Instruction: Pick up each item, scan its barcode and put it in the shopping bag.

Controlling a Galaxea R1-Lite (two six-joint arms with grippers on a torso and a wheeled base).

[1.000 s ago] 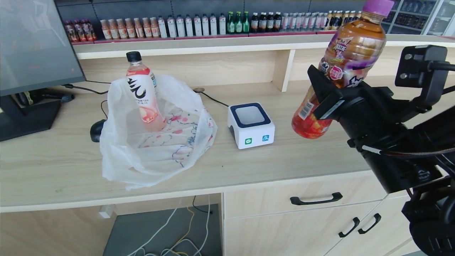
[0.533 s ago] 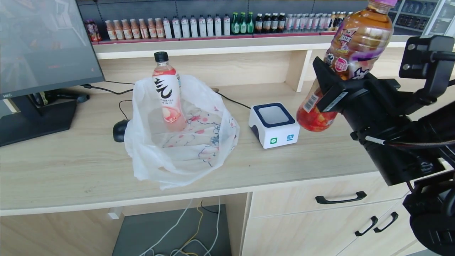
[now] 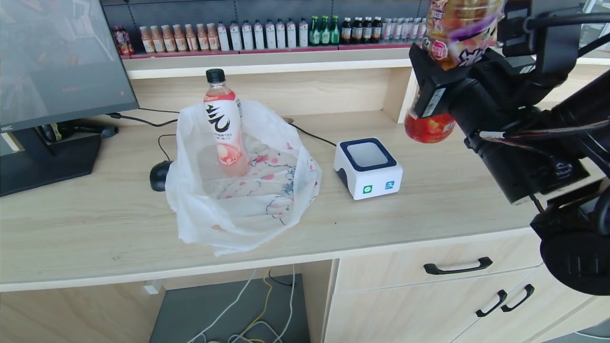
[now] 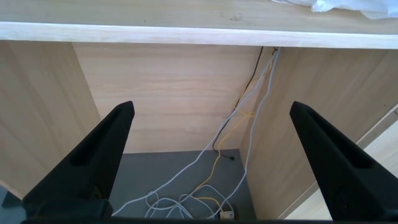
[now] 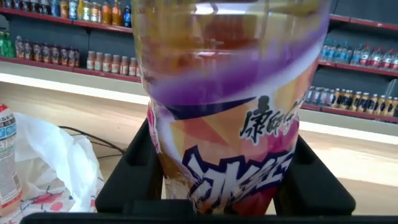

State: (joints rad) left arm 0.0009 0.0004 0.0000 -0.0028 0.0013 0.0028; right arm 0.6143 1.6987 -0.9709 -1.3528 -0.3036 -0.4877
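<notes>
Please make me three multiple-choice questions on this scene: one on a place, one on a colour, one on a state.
1. Where does the pink bottle stand? A) in the shopping bag B) on a drawer C) on the floor
2. What colour is its cap? A) green B) white C) black
3. How is the right gripper? A) open, empty B) shut on the tea bottle C) shut on the bag
Answers: 1 A, it stands upright inside the open bag; 2 C, the cap is black; 3 B, its fingers clamp the bottle above the counter.
</notes>
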